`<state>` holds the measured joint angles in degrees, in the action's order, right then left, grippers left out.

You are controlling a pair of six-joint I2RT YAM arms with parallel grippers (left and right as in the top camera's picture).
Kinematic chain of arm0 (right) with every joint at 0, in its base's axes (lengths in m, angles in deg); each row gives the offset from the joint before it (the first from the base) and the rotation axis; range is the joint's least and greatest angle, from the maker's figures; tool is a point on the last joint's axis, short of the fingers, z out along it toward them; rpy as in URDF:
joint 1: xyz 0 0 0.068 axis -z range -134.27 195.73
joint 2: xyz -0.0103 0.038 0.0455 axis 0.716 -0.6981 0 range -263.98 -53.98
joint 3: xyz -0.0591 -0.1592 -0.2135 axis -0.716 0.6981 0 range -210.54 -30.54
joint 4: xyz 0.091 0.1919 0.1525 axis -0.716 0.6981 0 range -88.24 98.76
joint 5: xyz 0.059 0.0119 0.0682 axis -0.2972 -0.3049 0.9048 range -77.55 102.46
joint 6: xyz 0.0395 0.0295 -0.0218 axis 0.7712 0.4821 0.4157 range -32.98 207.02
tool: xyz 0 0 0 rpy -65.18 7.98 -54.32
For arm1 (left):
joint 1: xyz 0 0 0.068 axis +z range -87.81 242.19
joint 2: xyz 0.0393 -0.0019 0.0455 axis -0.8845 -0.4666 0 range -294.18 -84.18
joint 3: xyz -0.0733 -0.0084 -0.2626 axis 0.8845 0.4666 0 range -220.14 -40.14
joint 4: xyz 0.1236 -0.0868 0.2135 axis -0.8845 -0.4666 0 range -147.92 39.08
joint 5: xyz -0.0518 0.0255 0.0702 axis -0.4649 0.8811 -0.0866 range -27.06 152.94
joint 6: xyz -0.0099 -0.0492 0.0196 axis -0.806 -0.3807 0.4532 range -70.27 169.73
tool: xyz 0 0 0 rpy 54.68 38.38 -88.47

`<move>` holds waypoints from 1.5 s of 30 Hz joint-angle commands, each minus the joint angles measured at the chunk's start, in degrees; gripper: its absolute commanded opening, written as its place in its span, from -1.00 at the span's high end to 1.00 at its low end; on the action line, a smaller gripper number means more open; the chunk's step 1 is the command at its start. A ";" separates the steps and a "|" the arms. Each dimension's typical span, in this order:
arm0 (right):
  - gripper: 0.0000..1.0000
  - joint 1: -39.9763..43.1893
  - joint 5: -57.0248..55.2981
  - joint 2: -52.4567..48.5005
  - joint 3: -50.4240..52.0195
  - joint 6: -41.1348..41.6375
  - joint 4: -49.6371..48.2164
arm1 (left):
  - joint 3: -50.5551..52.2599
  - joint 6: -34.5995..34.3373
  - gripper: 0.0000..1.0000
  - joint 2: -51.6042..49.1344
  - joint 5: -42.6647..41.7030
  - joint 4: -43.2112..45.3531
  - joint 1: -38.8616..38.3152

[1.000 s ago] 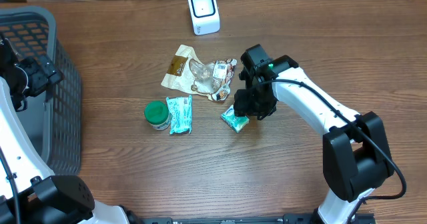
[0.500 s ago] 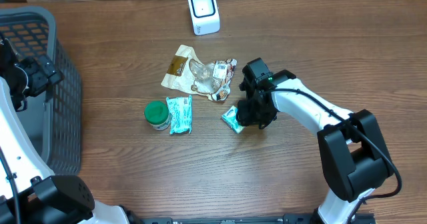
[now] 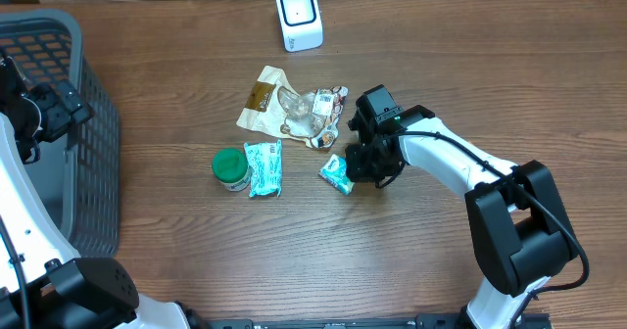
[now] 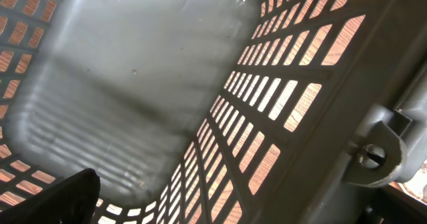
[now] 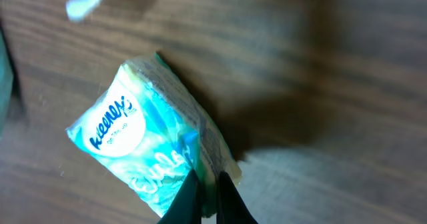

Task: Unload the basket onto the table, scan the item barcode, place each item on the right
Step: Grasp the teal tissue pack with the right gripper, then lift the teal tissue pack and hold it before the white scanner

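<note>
At the far left you have the left claw [image 3: 61, 109] over the grey basket [image 3: 93, 143], its fingers spread wide. In the left wrist view only the dark tips show at the bottom corners, and the rest is basket mesh. Going right on the worktop [image 3: 196, 260] you find a green-lidded jar [image 3: 230, 167] just beside a teal packet [image 3: 264, 167], then a heap of crumpled wrappers [image 3: 294, 109], and behind them, well apart, the white scanner [image 3: 299, 16]. The Kleenex pack [image 3: 336, 172] lies right of the teal packet and just below the wrappers, at the left side of the right claw [image 3: 364, 163]. The right claw is pressed together on the pack: in the right wrist view its two fingertips [image 5: 190, 197] pinch the lower right end. From above the claw body hides the right part of the pack, so you cannot tell whether it rests flat or is tipped up. The small print near the pinched edge is too blurred to read. In the wrist view the long axis runs slanted, from upper left to lower right, and the logo face is turned to the camera at the free end, which points away from the claw.
</note>
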<state>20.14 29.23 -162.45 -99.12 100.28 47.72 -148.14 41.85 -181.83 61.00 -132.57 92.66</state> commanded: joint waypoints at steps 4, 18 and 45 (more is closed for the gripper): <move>0.92 1.22 16.46 2.93 -6.67 -1.86 3.80 | 0.17 0.83 -0.99 -0.61 0.59 0.02 0.35; 0.92 17.86 65.44 4.96 -9.77 1.84 -1.92 | 0.17 0.83 -0.99 -0.61 0.59 0.02 0.35; 0.92 23.37 57.20 4.96 -9.77 31.36 -3.23 | 0.17 0.83 -1.00 -0.61 0.59 0.02 0.35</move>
<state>43.49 88.13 -158.82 -107.82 128.80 44.63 -148.14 41.83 -181.83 61.00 -132.57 92.66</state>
